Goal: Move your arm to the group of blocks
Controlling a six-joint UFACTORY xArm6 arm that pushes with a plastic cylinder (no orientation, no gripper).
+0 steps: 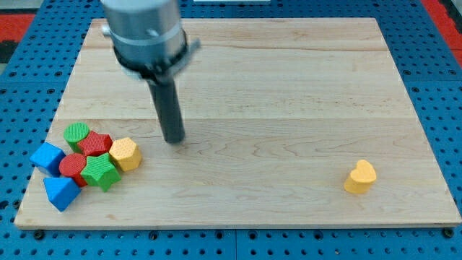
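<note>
In the camera view, the arm comes down from the view's top left, its grey cylindrical housing (pixel 143 32) cut off by the top edge, and the straight dark rod (pixel 167 105) leans slightly toward the view's right as it descends to the wooden board (pixel 289 94). There is no gripper to open or close; my tip (pixel 174 139) rests on the board left of centre, holding nothing.

The group of blocks sits in the board's bottom-left corner, tightly packed. It has a green cylinder (pixel 76 133), a red star-like block (pixel 95 143), a yellow hexagonal block (pixel 125 153), a green star-like block (pixel 100 172), a red cylinder (pixel 72 166), a blue cube (pixel 48 157) and a blue triangular block (pixel 60 193). My tip stands near the group, just up and to the view's right of the yellow hexagonal block, not touching it.

A yellow heart (pixel 360 177) lies alone toward the bottom-right corner, well apart from the tip.
</note>
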